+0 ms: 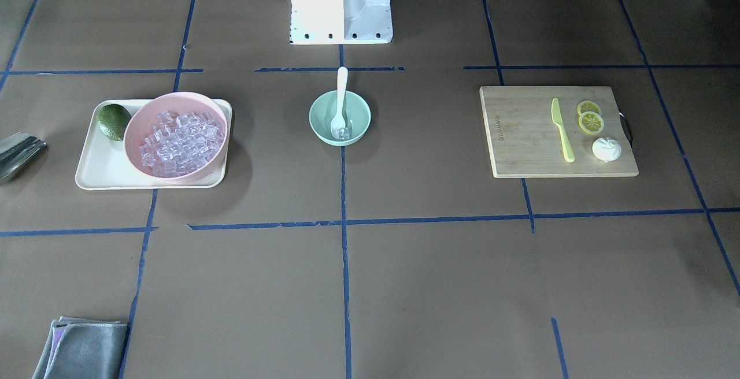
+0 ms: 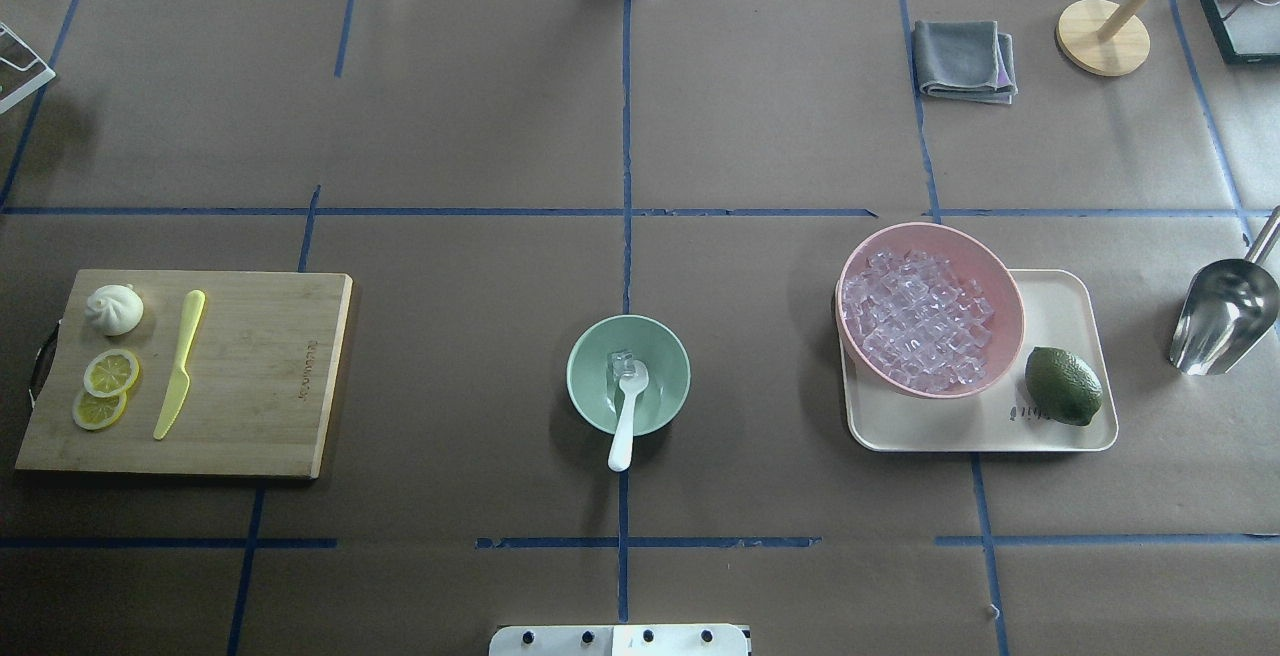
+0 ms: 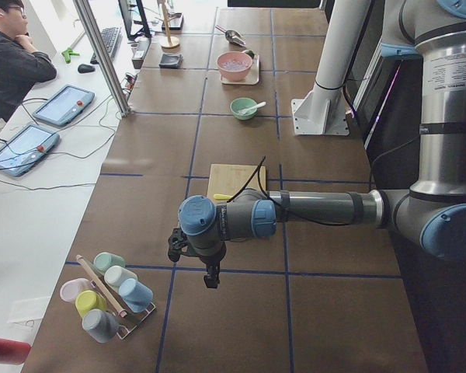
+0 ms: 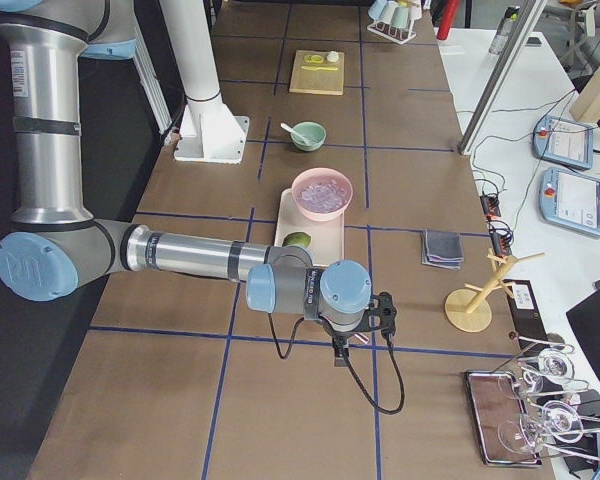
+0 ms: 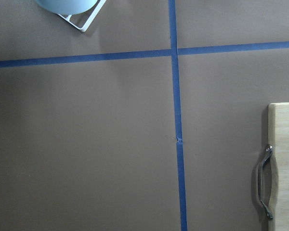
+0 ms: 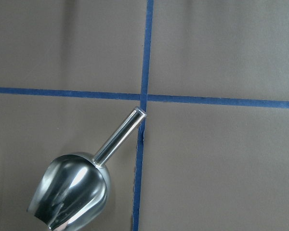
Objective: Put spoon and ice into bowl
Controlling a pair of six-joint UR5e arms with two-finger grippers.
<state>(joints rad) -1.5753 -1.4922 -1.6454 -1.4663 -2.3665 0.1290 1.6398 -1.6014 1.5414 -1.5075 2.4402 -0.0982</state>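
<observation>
Judging the small white plastic spoon (image 2: pixel 627 414) first: it looks very light and stiff, with a smooth, slender handle that could pivot in a pinch. I would take it across the handle's free end, which sticks out over the near rim of the small round mint-green bowl (image 2: pixel 585 391). Its scoop lies inside that bowl, at the middle of the brown surface (image 2: pixel 450 116), touching a few small clear ice cubes (image 2: pixel 620 363) at the bottom. Those cubes look hard, glassy and slippery, and I would expect a single one to squirt out of a pinch. Many more fill the larger pink bowl (image 2: pixel 1003 281) on the cream tray (image 2: pixel 1065 301) to the right, with a shiny metal scoop (image 2: pixel 1225 316) lying further right. By my reading, spoon and ice are both in the bowl and little is left to do.

Both arms reach out low over the ends of the surface, forearms about level and wrists turned down. The left tool (image 3: pixel 210 280) hangs near the rack of pastel cups (image 3: pixel 109 299), and the right tool (image 4: pixel 338 352) hangs close to the metal scoop. Both tools are spread wide open.
</observation>
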